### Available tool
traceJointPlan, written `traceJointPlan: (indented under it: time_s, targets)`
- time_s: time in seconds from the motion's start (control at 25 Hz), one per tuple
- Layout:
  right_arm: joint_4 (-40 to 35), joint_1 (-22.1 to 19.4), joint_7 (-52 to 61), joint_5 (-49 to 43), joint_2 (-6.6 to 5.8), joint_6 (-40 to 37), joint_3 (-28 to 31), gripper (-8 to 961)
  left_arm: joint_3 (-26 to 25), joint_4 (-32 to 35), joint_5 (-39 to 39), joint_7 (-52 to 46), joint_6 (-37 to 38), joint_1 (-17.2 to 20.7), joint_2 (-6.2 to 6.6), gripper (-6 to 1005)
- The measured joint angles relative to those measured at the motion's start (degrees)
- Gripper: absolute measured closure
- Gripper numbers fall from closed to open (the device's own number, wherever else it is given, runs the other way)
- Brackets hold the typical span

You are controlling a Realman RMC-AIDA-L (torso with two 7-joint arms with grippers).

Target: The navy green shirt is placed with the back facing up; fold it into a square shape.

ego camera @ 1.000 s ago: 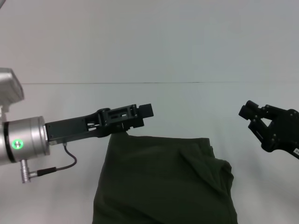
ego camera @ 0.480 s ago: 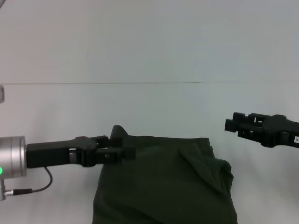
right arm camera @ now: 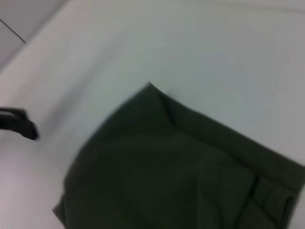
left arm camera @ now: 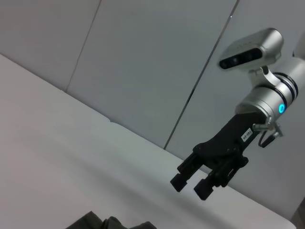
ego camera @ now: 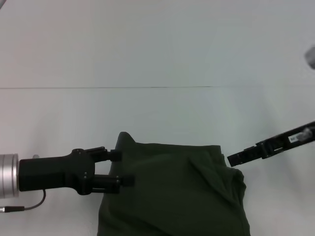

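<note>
the left gripper [ego camera: 122, 168] holds its two blunt black fingers [ego camera: 114, 155] spread apart at the near-left edge of the navy green shirt [ego camera: 174, 191], pinching nothing, while the right gripper [left arm camera: 190, 183], a slim black bar in the head view, hovers by the cloth's far-right corner with its fingers parted too. the shirt lies folded into a soft, matte, rumpled block on the smooth, pale grey worktop [ego camera: 157, 118], with a plain panelled wall [left arm camera: 143, 62] behind.
</note>
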Motion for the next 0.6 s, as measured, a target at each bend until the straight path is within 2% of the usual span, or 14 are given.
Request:
traceJointPlan:
  time_s: [0.12,0.4,0.48,0.6]
  targets:
    - [0.04,4.91,5.14,-8.07,0.85,-1.89,-0.39,232,0.02,1.11,0.01,0.96,0.45,0.30,-0.11,52]
    - [0.93,13.60,10.45,-16.59,3.32,-3.90,-1.48,132,0.07,2.23,0.81,2.20,2.27,0.78,-0.09,52]
    - [3.27,15.67,11.87,-17.83,3.52,-2.49,-3.08,104,0.08,2.75,1.58,2.23,3.30,0.89,-0.06,52]
    - [5.63,17.13,12.61,-18.01,3.52,-1.37,-4.07,111,0.06,3.76,2.59,2.85,4.30,1.39,-0.18,51]
